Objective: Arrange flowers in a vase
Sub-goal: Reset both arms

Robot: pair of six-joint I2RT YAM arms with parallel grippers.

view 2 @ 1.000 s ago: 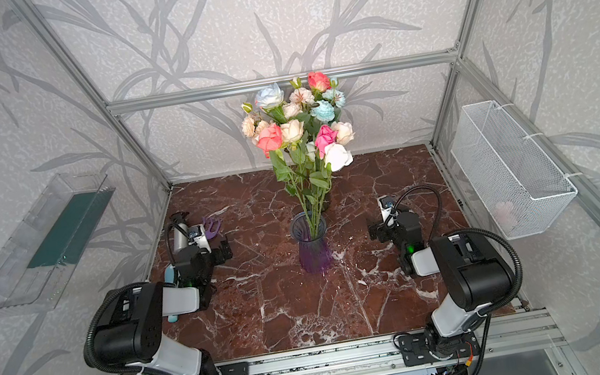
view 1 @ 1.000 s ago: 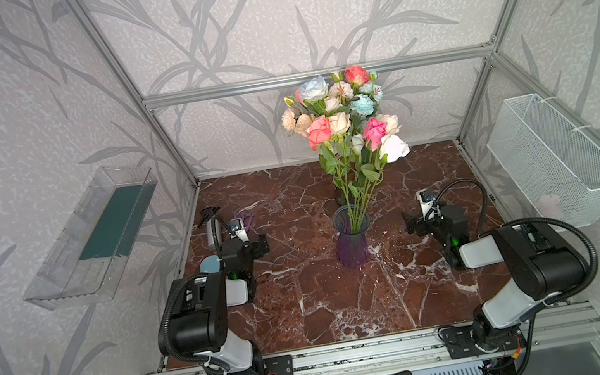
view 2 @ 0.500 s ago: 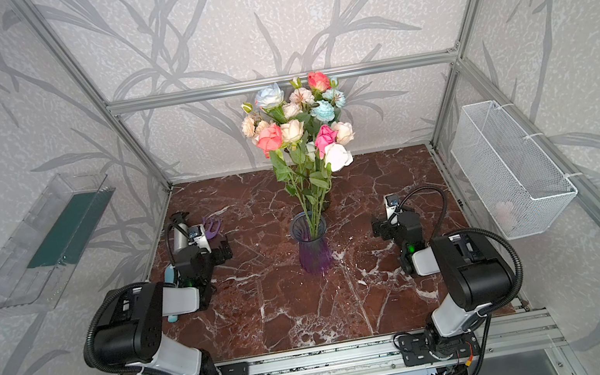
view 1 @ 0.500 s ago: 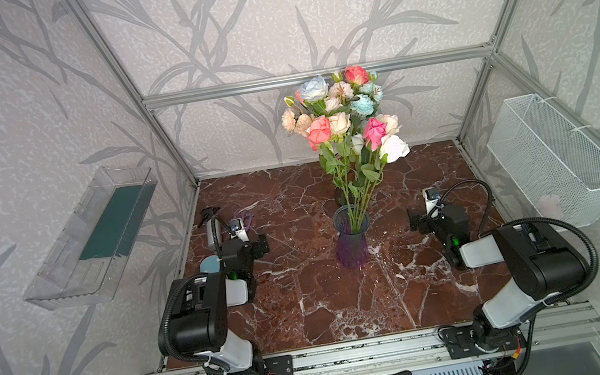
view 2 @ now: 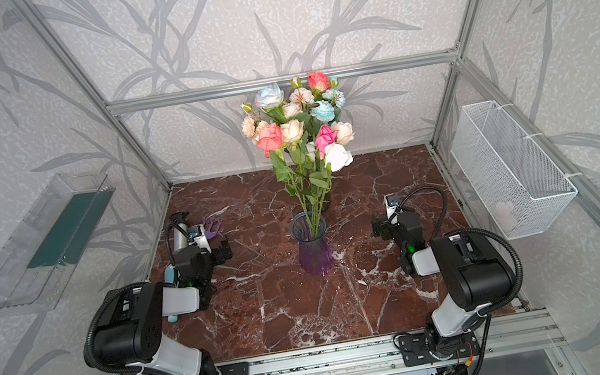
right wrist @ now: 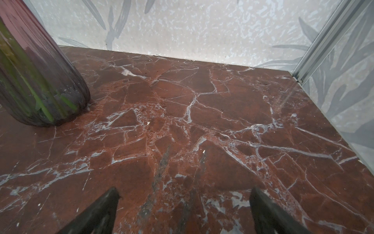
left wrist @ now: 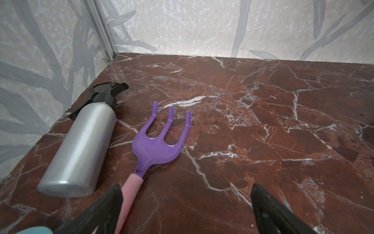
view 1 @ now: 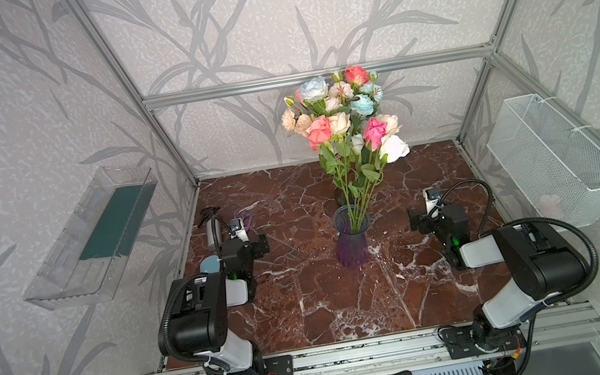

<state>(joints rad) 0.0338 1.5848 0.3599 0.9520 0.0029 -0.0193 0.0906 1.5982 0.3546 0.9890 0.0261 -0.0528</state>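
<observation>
At the middle of the red-brown marble tabletop (view 1: 308, 301) a ribbed purple glass vase (view 1: 353, 241) stands upright. Both top views show the flowers (view 1: 341, 121) standing in it as one bunch: long green-stemmed, leafy artificial roses and peonies with coral-pink, peach, cream, white and pale blue heads. Their stems are gathered in the vase's mouth and the heads spread high above its rim. To the left of the vase, well apart from it, the left end effector (left wrist: 186, 188) hangs low over the tabletop, its black jaws wide apart with nothing between them. Farther left of the vase lie a silver metal spray bottle with a black trigger head (left wrist: 81, 145) and a purple plastic three-pronged hand rake with a pink handle (left wrist: 157, 143), side by side. The handle runs just beside one jaw; whether they touch I cannot tell. To the right of the vase, apart from it, the right end effector (right wrist: 185, 190) is likewise spread wide and empty over bare marble. Green stem ends show through the vase's glass wall in the right wrist view.
</observation>
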